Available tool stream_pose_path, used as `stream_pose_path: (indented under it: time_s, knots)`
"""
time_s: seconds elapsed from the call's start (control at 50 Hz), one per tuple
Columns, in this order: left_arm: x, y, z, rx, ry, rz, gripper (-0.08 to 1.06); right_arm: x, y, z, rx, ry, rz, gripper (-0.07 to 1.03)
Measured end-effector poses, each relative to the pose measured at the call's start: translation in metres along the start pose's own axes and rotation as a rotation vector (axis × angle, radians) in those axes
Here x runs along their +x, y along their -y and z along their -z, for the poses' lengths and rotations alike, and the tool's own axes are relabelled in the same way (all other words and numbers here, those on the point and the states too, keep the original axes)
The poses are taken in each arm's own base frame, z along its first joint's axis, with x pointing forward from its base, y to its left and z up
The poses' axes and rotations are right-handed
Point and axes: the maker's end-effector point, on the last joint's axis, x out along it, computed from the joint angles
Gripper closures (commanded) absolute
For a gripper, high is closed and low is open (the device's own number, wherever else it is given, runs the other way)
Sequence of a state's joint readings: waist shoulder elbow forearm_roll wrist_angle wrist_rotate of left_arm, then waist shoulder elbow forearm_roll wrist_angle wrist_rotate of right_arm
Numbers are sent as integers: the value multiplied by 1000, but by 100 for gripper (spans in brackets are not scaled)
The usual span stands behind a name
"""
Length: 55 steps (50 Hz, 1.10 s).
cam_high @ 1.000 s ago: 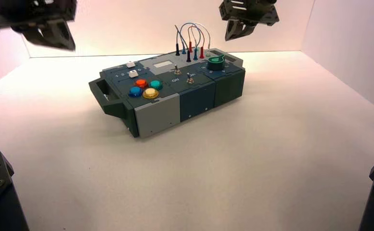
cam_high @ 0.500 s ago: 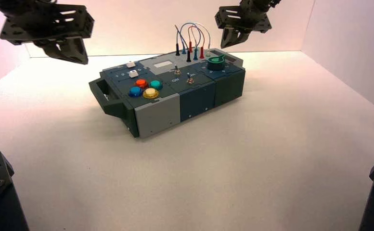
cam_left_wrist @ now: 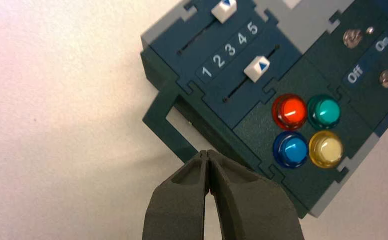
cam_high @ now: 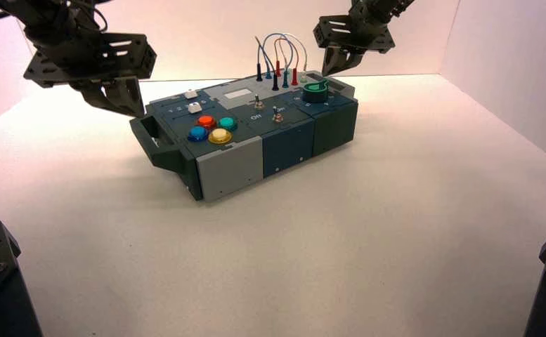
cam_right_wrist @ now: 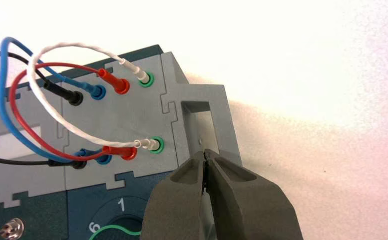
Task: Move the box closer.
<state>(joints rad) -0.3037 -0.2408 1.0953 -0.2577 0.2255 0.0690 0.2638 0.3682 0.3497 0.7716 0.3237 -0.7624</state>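
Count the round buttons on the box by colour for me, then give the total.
Red button: 1
Green button: 1
Blue button: 1
Yellow button: 1
Total: 4 round buttons

I read 1 2 3 4 5 on the strip (cam_left_wrist: 229, 49) between the sliders (cam_left_wrist: 256, 68), Off and On by the switches (cam_left_wrist: 352, 38), 1 and 6 around the knob (cam_right_wrist: 119, 231).
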Motion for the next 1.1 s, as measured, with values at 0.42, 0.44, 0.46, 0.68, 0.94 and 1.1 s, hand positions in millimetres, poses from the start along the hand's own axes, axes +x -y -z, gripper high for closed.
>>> stream_pose_path:
  time_s: [0.42,0.44,0.46,0.68,0.94,1.1]
  knots:
    - [5,2,-11,0,1,1,100,9,2,7,-38,-46,-13,99]
    - [5,2,-12,-1,3,1,100,9,3,7,-37,-47,-13,99]
    - [5,3,-12,2,4,2,101,9,3,8,-36,-49,-13,99]
    - [4,5,-19,4,17,7,100,6,12,16,-83,-106,-20,98]
    - [3,7,-25,6,32,10,101,4,10,26,-130,-165,-40,98]
    - [5,6,-26,7,26,8,101,1,9,29,-134,-193,-61,98]
